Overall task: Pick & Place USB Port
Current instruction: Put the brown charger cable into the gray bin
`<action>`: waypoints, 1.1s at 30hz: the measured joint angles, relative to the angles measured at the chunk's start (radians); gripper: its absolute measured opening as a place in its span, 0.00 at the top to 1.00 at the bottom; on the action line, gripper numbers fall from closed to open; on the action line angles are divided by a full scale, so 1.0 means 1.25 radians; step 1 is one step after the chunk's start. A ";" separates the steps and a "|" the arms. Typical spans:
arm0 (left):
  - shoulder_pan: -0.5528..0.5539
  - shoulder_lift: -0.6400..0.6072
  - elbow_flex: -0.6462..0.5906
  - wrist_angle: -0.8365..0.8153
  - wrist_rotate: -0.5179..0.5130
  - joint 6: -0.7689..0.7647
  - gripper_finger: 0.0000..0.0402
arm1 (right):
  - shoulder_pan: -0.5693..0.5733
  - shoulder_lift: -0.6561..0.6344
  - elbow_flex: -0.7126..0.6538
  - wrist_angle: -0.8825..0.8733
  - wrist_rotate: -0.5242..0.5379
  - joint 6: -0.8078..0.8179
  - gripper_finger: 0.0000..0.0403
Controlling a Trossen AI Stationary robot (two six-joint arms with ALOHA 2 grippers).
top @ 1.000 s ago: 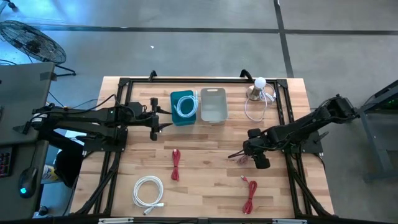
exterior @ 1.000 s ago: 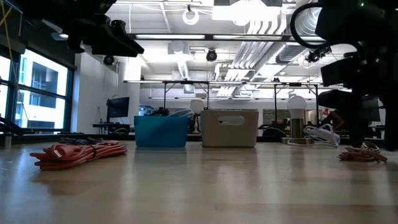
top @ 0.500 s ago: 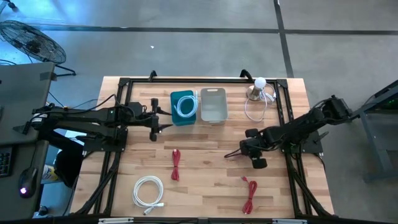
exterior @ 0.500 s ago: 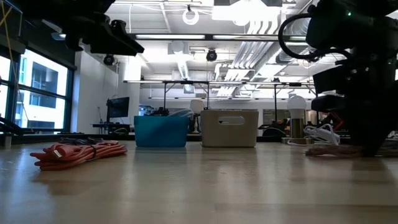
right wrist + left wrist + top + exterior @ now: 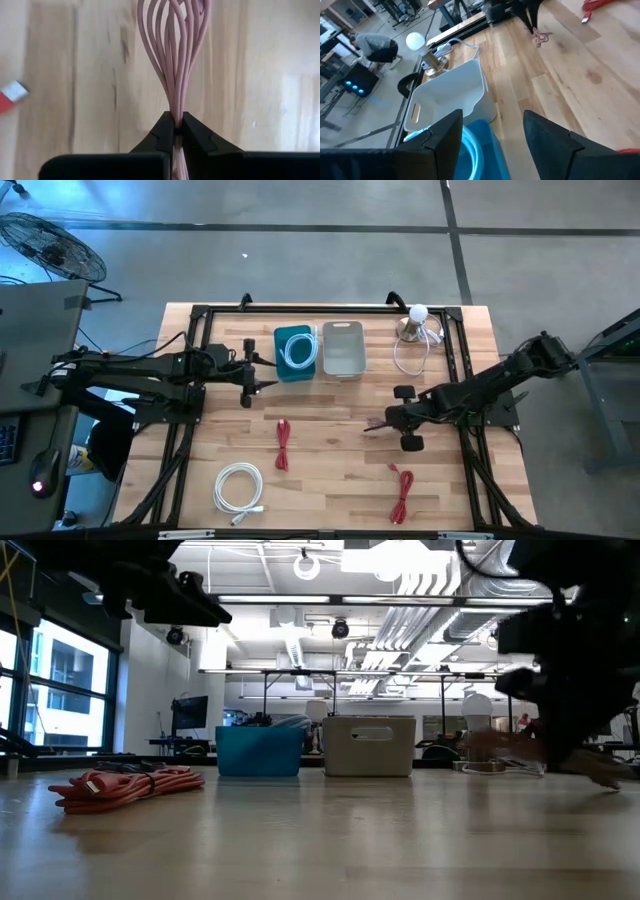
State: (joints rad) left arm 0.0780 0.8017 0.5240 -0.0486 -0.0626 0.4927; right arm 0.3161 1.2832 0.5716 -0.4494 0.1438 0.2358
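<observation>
A bundle of pink cable [image 5: 175, 55] is pinched between the two dark fingers of the right gripper [image 5: 175, 131], its loops fanning out ahead of the fingertips over bare wood. From above, the same gripper [image 5: 385, 423] sits over the middle-right of the table [image 5: 330, 470], the cable a thin pinkish smear just at its tip (too small there to make out). Open boards lie ahead of that gripper towards the table's centre. Behind and to one side of it, nearer the front edge, lies a red cable [image 5: 401, 493]; another red cable [image 5: 282, 444] lies well ahead of it, past the open stretch. The grey bin [image 5: 343, 348] and the blue bin [image 5: 294, 352] stand side by side near the far edge, a white cable coiled in the blue one.

In the low view the right arm is a blur at the frame's edge.

The left gripper [image 5: 492, 135] hangs beside the blue bin, fingers spread, holding nothing.
</observation>
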 joint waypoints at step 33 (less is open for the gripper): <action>0.000 0.369 0.000 0.631 0.326 -0.051 0.49 | 0.035 -0.058 0.002 0.590 0.156 -0.355 0.98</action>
State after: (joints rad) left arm 0.0776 1.2631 0.5243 0.7408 0.3449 0.4286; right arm 0.3599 1.2102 0.5747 0.2882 0.3386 -0.2083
